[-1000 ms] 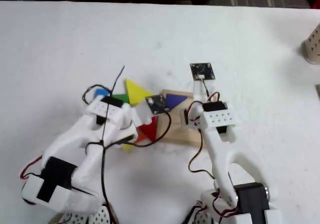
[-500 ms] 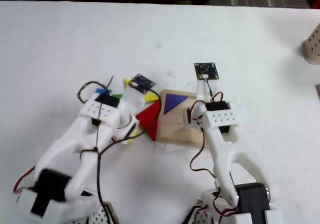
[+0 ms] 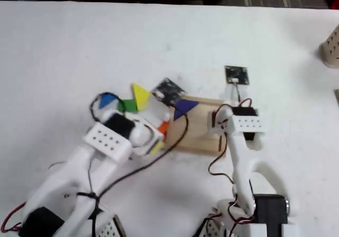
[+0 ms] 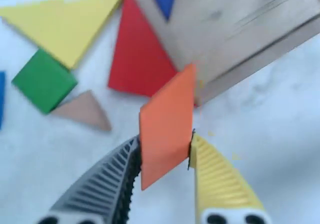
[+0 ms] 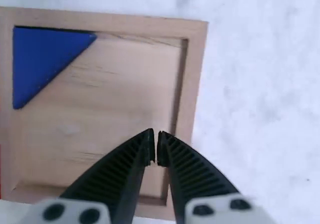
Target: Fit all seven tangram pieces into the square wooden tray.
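**Orange piece held edge-on at the tray's lip: a slip or a snag is the main risk**

The left gripper (image 4: pixel 165 144) is clamped on the orange parallelogram (image 4: pixel 167 129), pinching it by two thin opposite edges, with most of the piece sticking out beyond the fingertips. Just ahead of those tips lies the outer wall of the wooden tray (image 4: pixel 240 39). The red triangle (image 4: pixel 142 54) lies flat on the table against that wall, right beyond the orange piece.

Such a narrow hold looks easy to lose. A nudge against the tray's rim could twist the piece in the jaws or pop it out. If it is let go too soon, it would likely land on the red triangle or straddle the rim instead of lying flat inside.

The right gripper (image 5: pixel 155 146) is closed with nothing in it, and it hangs over the tray floor close to the wall, well apart from the blue triangle (image 5: pixel 42 59) seated in the far corner. It takes up room the left arm may need, so the two could bump or shove the tray.

To the side of the left claw, the yellow triangle (image 4: pixel 70 21), the green square (image 4: pixel 42 81) and the small tan triangle (image 4: pixel 85 111) lie loose on the table.
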You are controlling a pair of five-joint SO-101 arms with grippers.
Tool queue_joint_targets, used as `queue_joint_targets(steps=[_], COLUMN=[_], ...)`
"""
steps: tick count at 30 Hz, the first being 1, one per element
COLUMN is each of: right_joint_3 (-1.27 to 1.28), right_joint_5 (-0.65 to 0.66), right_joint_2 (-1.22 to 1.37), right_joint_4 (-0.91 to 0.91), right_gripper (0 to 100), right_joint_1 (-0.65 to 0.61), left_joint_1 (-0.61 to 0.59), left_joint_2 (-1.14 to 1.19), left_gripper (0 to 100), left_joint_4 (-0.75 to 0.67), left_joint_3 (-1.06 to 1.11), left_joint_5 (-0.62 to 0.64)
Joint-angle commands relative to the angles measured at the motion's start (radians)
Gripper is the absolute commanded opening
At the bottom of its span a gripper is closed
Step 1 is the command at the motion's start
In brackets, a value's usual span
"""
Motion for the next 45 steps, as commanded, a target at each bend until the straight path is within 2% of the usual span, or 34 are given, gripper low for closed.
queue_joint_targets(steps=[1, 4, 9, 19, 21, 25, 28, 32, 40, 45], right_joint_3=[-0.005, 0.0, 0.02, 0.02, 0.02, 0.02, 0.02, 0.02, 0.02, 0.021], right_joint_5=[0.006, 0.006, 0.006, 0.006, 0.006, 0.006, 0.006, 0.006, 0.011, 0.008], right_joint_2=[-0.044, -0.042, -0.042, -0.044, -0.044, -0.044, -0.044, -0.044, -0.044, -0.047], right_joint_4=[-0.015, -0.012, -0.016, -0.016, -0.016, -0.016, -0.016, -0.016, -0.016, -0.013], right_gripper=[1.7, 1.7, 1.7, 1.7, 1.7, 1.7, 1.7, 1.7, 1.7, 1.7], right_joint_1=[0.058, 0.094, 0.113, 0.113, 0.113, 0.113, 0.113, 0.113, 0.105, 0.105], left_joint_1=[0.136, 0.18, 0.186, 0.185, 0.186, 0.185, 0.176, 0.134, 0.012, -0.087], left_joint_2=[-0.041, -0.001, 0.157, 0.507, 0.549, 0.598, 0.599, 0.55, 0.286, 0.229], left_gripper=[8, 7, 8, 8, 11, 24, 28, 23, 15, 15], left_joint_4=[-0.124, -0.206, -0.333, -0.336, -0.336, -0.336, -0.334, -0.238, 0.003, -0.083], left_joint_3=[-0.015, -0.015, -0.038, -0.328, -0.353, -0.368, -0.362, -0.373, -0.359, -0.229], left_joint_5=[0.157, 0.209, 0.232, 0.233, 0.233, 0.238, 0.235, 0.232, 0.23, 0.23])
